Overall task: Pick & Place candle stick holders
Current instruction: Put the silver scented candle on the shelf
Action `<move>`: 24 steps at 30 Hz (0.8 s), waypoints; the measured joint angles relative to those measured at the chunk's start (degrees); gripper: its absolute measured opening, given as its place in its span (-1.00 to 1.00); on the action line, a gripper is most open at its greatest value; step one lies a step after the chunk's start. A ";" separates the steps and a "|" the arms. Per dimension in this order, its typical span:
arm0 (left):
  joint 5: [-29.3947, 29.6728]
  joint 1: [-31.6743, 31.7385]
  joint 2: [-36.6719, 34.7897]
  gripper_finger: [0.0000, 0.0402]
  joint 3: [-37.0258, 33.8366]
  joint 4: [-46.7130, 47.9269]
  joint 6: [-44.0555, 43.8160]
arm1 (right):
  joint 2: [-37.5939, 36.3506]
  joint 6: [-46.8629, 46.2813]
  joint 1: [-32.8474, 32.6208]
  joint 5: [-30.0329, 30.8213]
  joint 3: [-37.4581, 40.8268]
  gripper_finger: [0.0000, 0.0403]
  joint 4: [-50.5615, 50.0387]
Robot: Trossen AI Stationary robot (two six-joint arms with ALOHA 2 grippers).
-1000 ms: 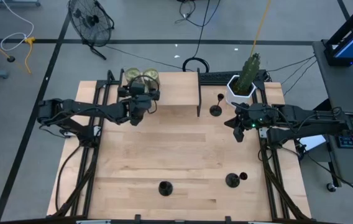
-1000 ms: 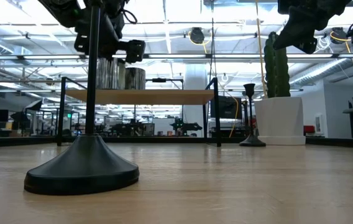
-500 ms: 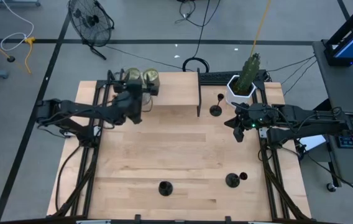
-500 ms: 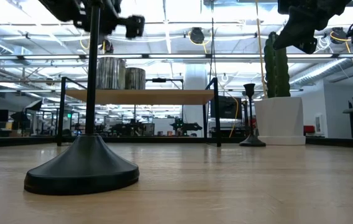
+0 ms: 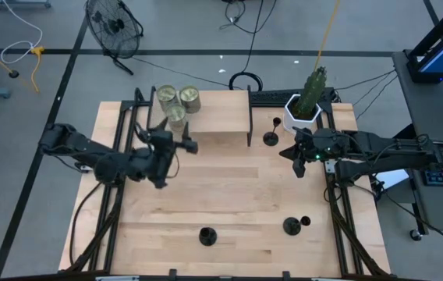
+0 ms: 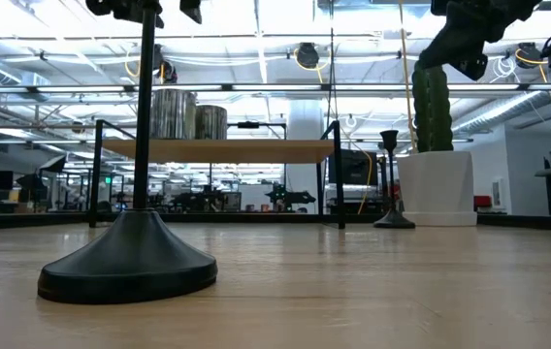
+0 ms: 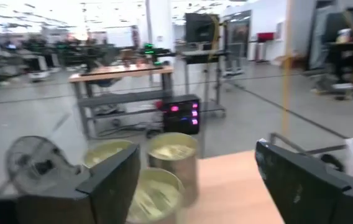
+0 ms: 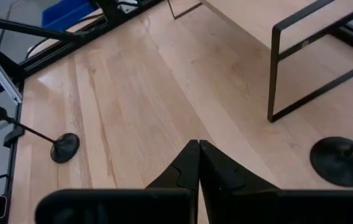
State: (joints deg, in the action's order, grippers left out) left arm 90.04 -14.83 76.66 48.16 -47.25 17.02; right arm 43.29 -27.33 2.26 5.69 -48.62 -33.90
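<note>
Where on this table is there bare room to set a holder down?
The broad middle of the table is bare, between the left gripper, the right gripper and the two front candle stick holders. The back edge is crowded: jars, shelf frame, a third holder, cactus pot.

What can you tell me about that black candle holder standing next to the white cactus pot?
The candle holder is matte black, probably metal: a round disc base flat on the wooden table, a thin straight stem and a small cup on top, with no candle in view. It stands upright near the table's back edge, between the white pot and the black frame of the raised shelf. Nothing grips it.
</note>
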 joint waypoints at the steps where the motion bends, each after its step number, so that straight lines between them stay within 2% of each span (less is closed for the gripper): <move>1: 0.00 -0.90 0.00 0.51 0.00 1.92 -2.59 | 0.00 0.15 0.00 0.00 0.00 -1.00 0.04; 6: -0.13 -4.19 -0.02 0.17 0.00 16.35 -16.98 | 0.00 0.39 0.00 0.00 0.00 -1.00 -0.12; 10: -0.13 -5.46 -0.02 0.00 0.00 29.00 -30.42 | 0.00 0.56 0.00 0.00 0.00 -1.00 -0.14; 13: -0.51 -5.45 -0.02 -0.04 0.00 37.87 -39.27 | 0.00 0.61 0.00 0.00 0.00 -1.00 -0.16; 17: -3.93 -3.36 -0.02 -0.05 -0.02 48.99 -49.31 | 0.00 0.61 0.00 0.00 0.00 -1.00 -0.16; 24: -11.29 2.14 -0.02 -0.05 -0.02 60.95 -62.79 | 0.00 0.45 0.00 0.00 0.00 -1.00 -0.19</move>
State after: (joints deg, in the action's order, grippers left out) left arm 78.75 -12.69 76.64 48.14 13.70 -45.77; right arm 43.29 -26.87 2.26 5.69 -48.62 -34.09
